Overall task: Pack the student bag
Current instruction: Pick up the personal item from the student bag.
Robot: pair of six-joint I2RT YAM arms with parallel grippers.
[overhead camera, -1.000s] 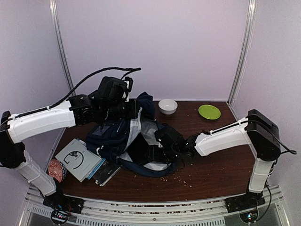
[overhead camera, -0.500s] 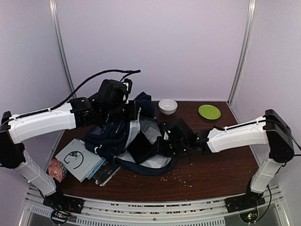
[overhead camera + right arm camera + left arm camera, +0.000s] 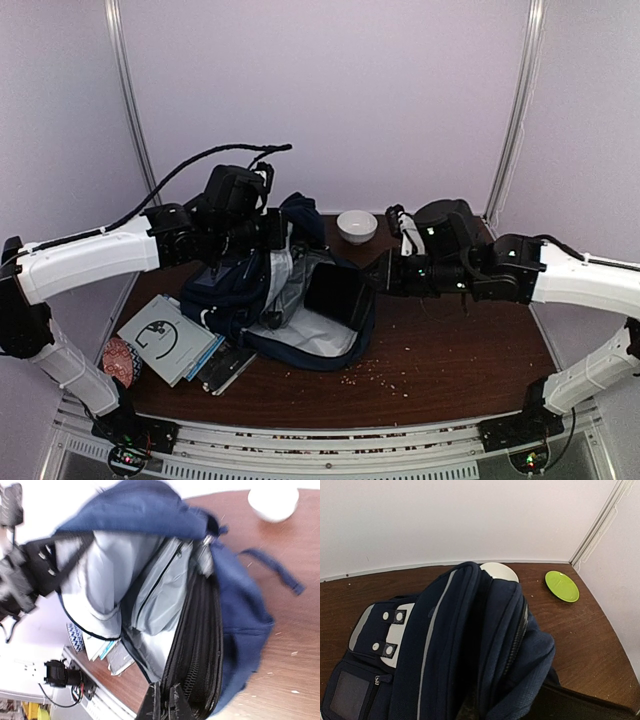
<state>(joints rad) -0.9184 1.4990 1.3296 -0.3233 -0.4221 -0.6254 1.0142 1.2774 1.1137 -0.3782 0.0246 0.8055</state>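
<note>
Student bag (image 3: pixel 465 645), bowl (image 3: pixel 501 572) behind (plate (image 3: pixel 562 585) farther).

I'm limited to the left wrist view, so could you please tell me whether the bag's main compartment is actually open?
Observer: Yes. The right wrist view shows the student bag gaping, with its grey lining exposed.
Operator: Thank you. What is holding it open?
Observer: The left tool is shut on the edge of the flap.
Operator: And is anything lying beside the bag?
Observer: In the top view, a few books lie on the table to the left of the bag, near the front edge.
</note>
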